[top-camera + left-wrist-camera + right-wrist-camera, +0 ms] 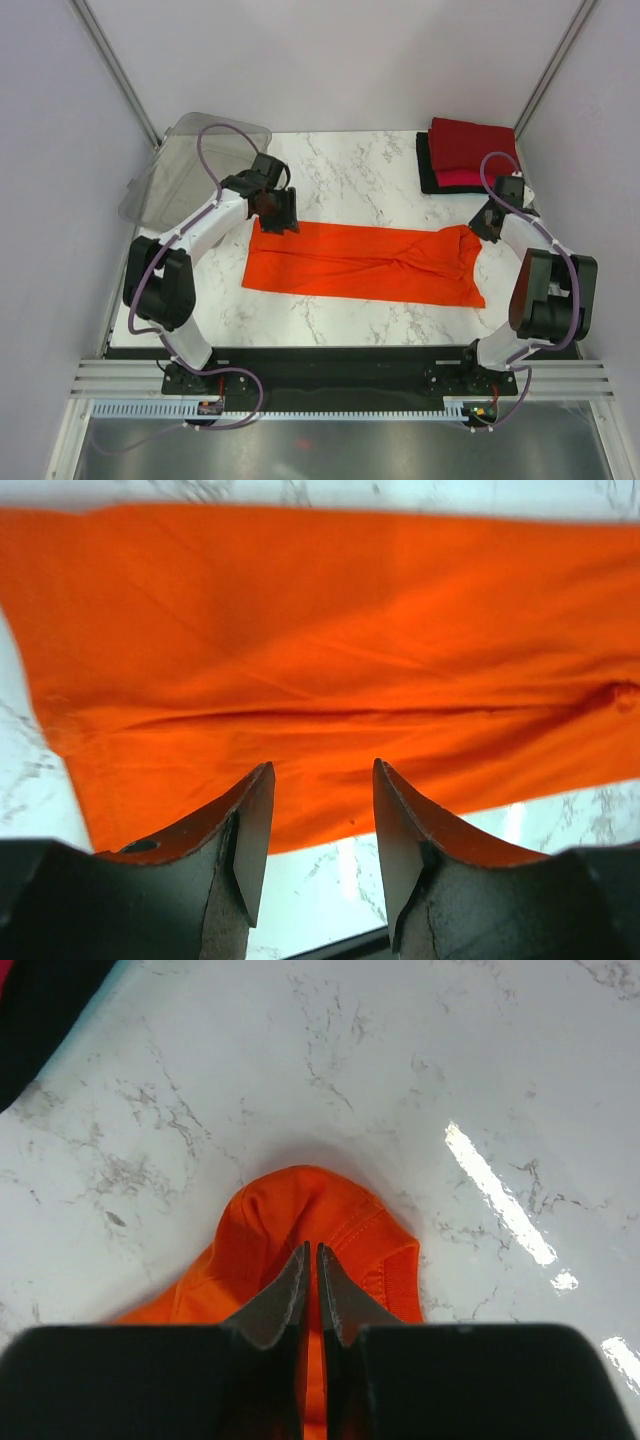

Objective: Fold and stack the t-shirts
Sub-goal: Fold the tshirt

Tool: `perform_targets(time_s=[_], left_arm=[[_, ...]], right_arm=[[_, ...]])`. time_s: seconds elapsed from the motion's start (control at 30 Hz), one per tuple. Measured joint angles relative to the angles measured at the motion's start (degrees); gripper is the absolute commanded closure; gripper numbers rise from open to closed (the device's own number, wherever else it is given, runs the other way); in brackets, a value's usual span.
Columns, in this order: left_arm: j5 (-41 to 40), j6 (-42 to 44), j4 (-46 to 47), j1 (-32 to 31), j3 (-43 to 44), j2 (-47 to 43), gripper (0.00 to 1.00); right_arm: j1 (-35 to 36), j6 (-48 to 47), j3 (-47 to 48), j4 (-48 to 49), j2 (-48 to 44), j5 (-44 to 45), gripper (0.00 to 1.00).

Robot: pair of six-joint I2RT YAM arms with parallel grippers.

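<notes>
Operator: Grip status?
Arm: My right gripper (312, 1250) is pressed together on a bunched, stitched edge of the orange t-shirt (360, 262), at its right end, mid-frame. My left gripper (320, 780) hangs spread over the left end, holding nothing.
Operator: Risk?
Arm: Thin pinch; a one-sided lift could slip, or drag the cloth crooked toward the folded t-shirts (468, 150), upper right.

We log a clear plastic bin (190, 165) at the far-left corner of the worktop (350, 170), tipped, jutting past its left edge. Worktop white, grey-veined marble pattern, glossy. Pale walls (350, 60) around it.
</notes>
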Motion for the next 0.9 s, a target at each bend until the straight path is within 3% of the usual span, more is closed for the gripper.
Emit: perform_targets(time_s=[0.27,0.53,0.9], left_arm=[[4.9,1.1,0.3,-4.4,-3.2,-2.4,0.48],[3.6,3.0,0.7,-5.5,-3.4,-6.9,0.45],[-1.1,4.1,0.8,-5.5,-4.2,-10.2,0.45]], right_arm=[[-0.5,0.0,0.0,2.3,5.2,1.9,0.88],[-2.8,-2.8,0.8,7.3,10.1,0.7,0.87],[-3.0,-6.9,12.9,9.2,19.7,-5.9,0.8]])
